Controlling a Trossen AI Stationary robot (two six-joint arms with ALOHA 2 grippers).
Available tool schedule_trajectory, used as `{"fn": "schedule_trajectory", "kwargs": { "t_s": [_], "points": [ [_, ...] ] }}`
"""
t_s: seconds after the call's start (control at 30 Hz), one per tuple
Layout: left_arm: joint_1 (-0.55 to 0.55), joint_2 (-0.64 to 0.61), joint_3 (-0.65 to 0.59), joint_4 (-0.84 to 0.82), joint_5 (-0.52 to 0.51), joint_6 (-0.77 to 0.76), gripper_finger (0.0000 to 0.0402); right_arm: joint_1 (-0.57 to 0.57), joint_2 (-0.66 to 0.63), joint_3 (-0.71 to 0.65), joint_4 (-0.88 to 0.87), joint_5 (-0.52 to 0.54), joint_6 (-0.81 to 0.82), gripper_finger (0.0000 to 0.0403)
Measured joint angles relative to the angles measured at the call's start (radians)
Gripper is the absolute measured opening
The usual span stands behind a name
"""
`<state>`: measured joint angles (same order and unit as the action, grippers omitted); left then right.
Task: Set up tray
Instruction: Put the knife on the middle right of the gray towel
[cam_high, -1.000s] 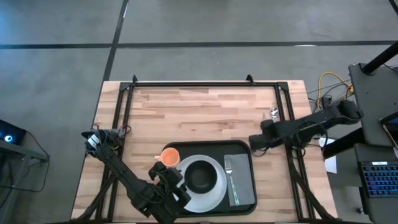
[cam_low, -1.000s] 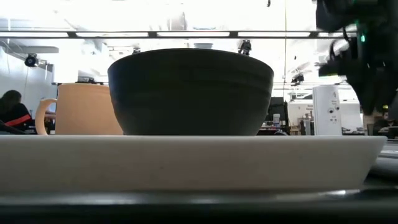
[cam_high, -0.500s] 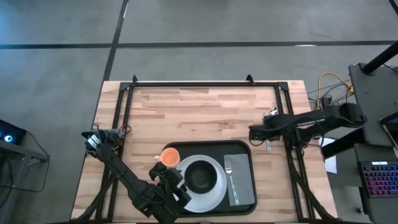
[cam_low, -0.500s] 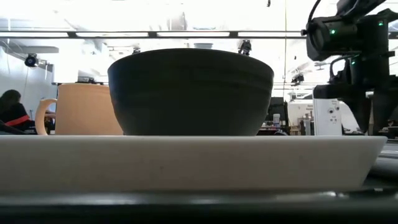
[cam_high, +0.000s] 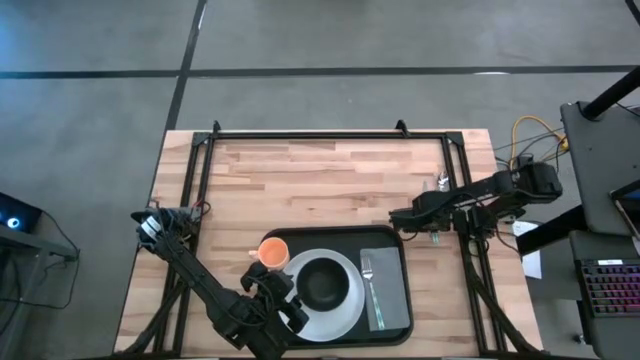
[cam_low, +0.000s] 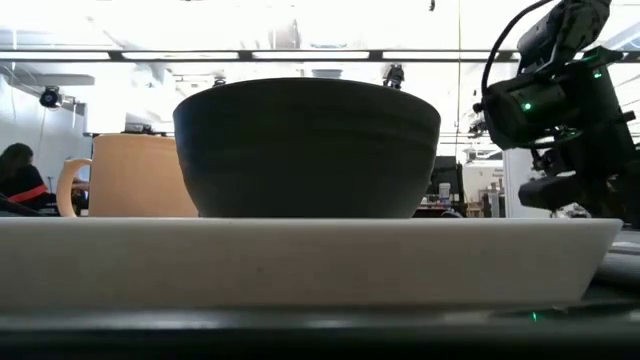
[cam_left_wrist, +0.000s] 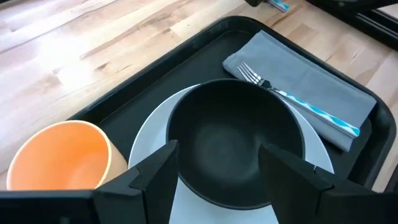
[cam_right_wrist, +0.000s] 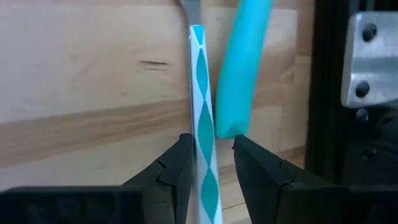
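The black tray lies at the table's near middle. On it stand a white plate with a black bowl, an orange cup, and a grey napkin with a fork on top. My left gripper is open and hovers at the plate's near left side. My right gripper is open just beyond the tray's far right corner. Its fingers stand on either side of a white-and-teal patterned utensil handle lying on the wood. A plain teal handle lies beside it.
Black frame rails run along the table's edges, and one with a metal bracket is close to the right gripper. A metal utensil end lies by the right rail. Bare wood lies beyond the tray. A person sits far behind.
My right gripper has come down toward the table and shifted a little toward the table's left edge, over the utensil handles. The tray and the things on it have stayed where they were.
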<state>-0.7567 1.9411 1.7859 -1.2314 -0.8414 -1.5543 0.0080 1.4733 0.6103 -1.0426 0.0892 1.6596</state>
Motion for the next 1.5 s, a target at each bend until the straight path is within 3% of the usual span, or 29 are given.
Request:
{"fn": "schedule_trajectory", "kwargs": {
  "t_s": [0.2,0.5,0.8,1.17,1.5],
  "points": [
    [0.0,0.0,0.0,0.002,-0.002,0.0,0.0199,-0.001,0.003,-0.013,0.026,-0.002,-0.103,0.0103],
    [0.001,0.0,-0.001,0.001,-0.01,0.0,0.0199,-0.001,-0.059,-0.017,0.087,-0.011,-0.203,0.0054],
    [0.006,0.0,-0.008,0.002,-0.027,0.0,0.0199,0.001,-0.068,-0.004,0.291,-0.112,-0.261,0.0051],
    [0.007,0.0,-0.008,0.026,-0.026,0.0,0.0199,0.001,-0.056,-0.021,0.298,-0.048,-0.261,0.0064],
    [0.007,0.0,-0.008,0.026,-0.026,0.0,0.0199,0.013,-0.086,0.003,0.295,0.036,-0.332,0.0022]
  ]
}}
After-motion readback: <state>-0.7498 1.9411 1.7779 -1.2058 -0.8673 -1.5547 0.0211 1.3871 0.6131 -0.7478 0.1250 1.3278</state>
